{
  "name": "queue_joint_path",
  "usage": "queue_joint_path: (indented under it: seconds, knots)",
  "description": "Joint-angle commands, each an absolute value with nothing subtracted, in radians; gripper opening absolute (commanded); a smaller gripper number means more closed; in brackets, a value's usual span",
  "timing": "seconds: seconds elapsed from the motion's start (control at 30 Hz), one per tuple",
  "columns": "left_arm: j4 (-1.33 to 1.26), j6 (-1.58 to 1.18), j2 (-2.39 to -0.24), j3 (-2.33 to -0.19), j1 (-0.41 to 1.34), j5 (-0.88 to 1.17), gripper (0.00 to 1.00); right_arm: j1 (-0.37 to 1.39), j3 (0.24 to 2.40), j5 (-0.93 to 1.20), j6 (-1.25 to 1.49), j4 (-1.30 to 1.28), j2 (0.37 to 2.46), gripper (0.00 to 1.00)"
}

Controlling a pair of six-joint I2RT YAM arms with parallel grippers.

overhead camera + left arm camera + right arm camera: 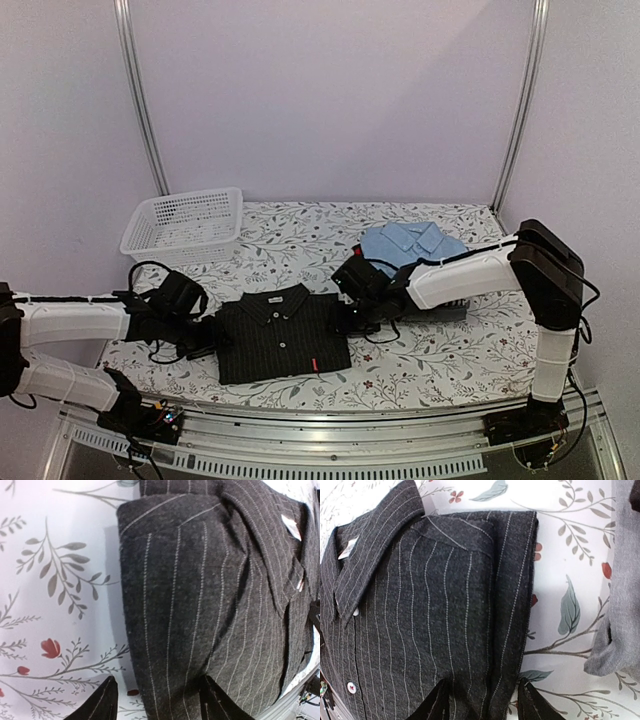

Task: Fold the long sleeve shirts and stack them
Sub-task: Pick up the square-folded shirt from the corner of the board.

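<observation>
Black shirt (282,335) lies folded on the flowered table (440,350), collar toward the far side, between both arms. Left gripper (155,702) stands parted astride its left edge, right gripper (482,700) parted astride its right edge; neither clamps cloth. Blue shirt (410,243) lies folded at far right.

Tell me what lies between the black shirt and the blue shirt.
The right gripper, open, above the floral table cover; the top view shows it.
</observation>
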State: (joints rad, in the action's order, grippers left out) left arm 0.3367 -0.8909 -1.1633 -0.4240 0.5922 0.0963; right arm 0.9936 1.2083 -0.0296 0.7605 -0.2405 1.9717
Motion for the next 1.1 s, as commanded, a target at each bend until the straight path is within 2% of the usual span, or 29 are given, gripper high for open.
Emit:
queue_joint_path:
  seconds: [0.0, 0.3, 0.43, 0.53, 0.67, 1.07]
  knots:
    - [0.305, -0.84, -1.219, -0.424, 0.582, 0.122, 0.51, 0.994, 1.247, -0.065, 0.743, -0.311, 2.039, 0.45]
    - [0.224, -0.901, -1.301, -0.415, 0.63, 0.155, 0.32, 1.009, 1.297, -0.07, 0.728, -0.34, 2.08, 0.39]
    - [0.226, -0.907, -1.312, -0.43, 0.641, 0.16, 0.15, 1.012, 1.319, -0.065, 0.72, -0.345, 2.092, 0.33]
    - [0.247, -0.906, -1.298, -0.447, 0.644, 0.156, 0.01, 1.014, 1.331, -0.06, 0.715, -0.349, 2.092, 0.22]
    - [0.293, -0.892, -1.267, -0.481, 0.646, 0.141, 0.0, 1.017, 1.367, -0.055, 0.703, -0.373, 2.092, 0.01]
    - [0.443, -0.862, -1.14, -0.549, 0.648, 0.107, 0.0, 1.027, 1.483, -0.074, 0.661, -0.459, 2.07, 0.0]
